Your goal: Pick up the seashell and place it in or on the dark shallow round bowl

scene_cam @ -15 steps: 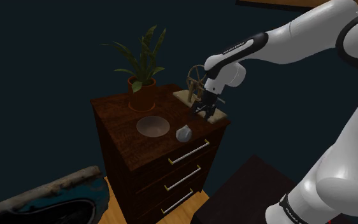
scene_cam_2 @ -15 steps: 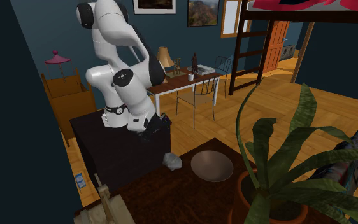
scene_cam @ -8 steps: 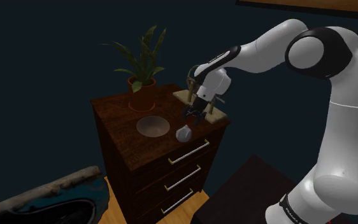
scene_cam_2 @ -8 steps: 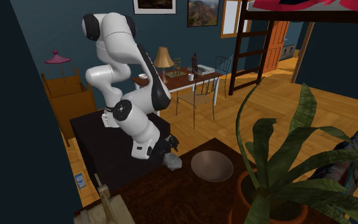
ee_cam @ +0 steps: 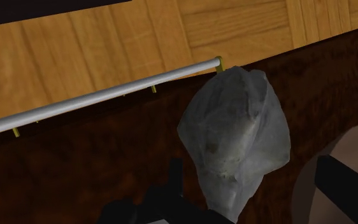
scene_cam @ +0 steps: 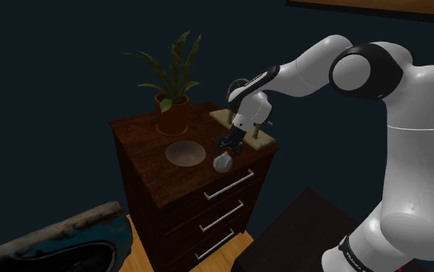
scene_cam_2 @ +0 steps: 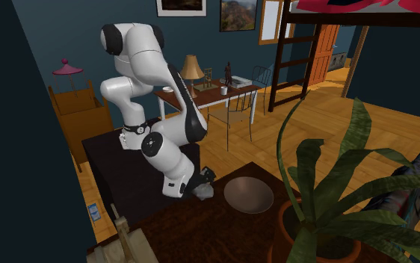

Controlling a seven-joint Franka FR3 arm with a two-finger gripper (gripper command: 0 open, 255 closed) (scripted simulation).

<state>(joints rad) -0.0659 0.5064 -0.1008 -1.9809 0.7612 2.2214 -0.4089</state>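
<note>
Descent has brought the black two-finger hand (scene_cam: 225,147) down over the pale grey lumpy seashell (scene_cam: 222,163), just beside the dark shallow round bowl (scene_cam: 185,153), its fingers spread either side and holding nothing, so closing on it seems next.

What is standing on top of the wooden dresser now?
On the dresser top: a potted plant, a shallow round bowl, a grey seashell near the front edge, and a wooden ornament. The arm covers part of the ornament, so its shape is unclear.
</note>
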